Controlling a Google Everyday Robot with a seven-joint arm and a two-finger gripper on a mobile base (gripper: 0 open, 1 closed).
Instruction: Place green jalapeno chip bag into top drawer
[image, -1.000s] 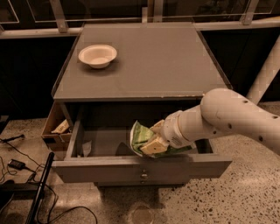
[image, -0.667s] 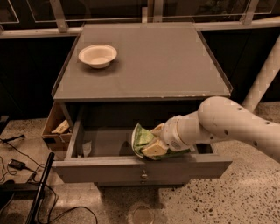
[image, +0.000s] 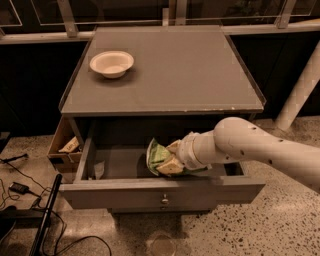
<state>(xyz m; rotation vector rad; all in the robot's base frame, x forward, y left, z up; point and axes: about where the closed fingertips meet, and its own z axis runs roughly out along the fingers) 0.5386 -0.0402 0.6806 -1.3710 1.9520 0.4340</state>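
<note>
The top drawer (image: 160, 193) of the grey cabinet stands pulled open, its front panel with a small round knob facing the camera. The green jalapeno chip bag (image: 157, 155) is inside the drawer near its middle, crumpled, low over the drawer floor. My gripper (image: 171, 159) reaches in from the right on a white arm and is shut on the bag, its pale fingers (image: 171, 165) pressed against the bag's right side. Whether the bag rests on the drawer floor is hidden by the front panel.
A white round bowl (image: 111, 63) sits on the cabinet top (image: 170, 70) at the back left. A brown cardboard box (image: 64, 147) stands left of the cabinet. Cables (image: 20, 189) lie on the floor at left. A white post (image: 300, 90) stands at right.
The gripper with the bag has moved a little to the left and lower inside the drawer. The drawer and bowl have not moved.
</note>
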